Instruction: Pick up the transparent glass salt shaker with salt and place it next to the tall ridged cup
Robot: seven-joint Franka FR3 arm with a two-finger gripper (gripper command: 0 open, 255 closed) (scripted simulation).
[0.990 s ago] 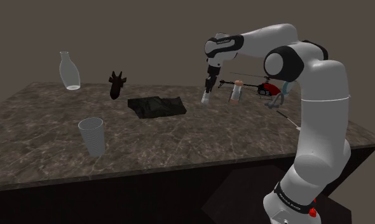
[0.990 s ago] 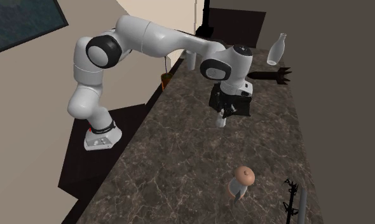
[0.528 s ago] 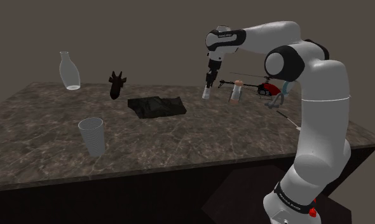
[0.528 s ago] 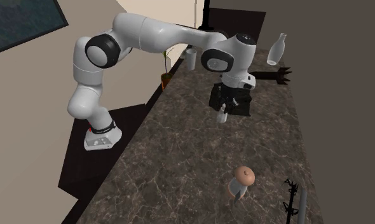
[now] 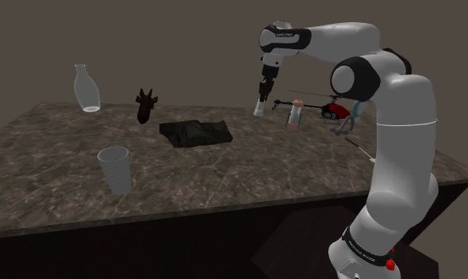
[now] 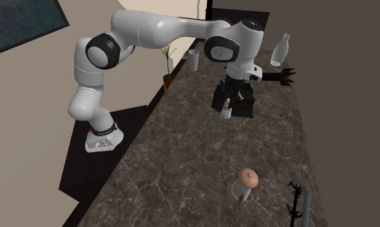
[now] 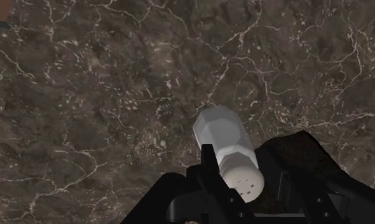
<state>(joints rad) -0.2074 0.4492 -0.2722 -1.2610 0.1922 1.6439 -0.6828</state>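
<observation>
Now the jaws clamp the salt shaker point(image 7: 227, 149), lifted clear of the bench point(image 5: 224, 182). Carry it level, well above the black cloth point(image 5: 194, 131), toward the ridged cup point(image 5: 114, 169); set it upright just beside, not touching.

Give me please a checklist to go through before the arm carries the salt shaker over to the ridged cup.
1. Grip: the salt shaker is clasped between the fingers of the gripper: ok.
2. Lift: the salt shaker hangs off the table: ok.
3. Target: the ridged cup stands upright: ok.
4. Path: enough height to pass over the black cloth lying toward the cup: cannot tell.
5. Neighbours: the glass bottle stands well apart from the cup: ok.
</observation>
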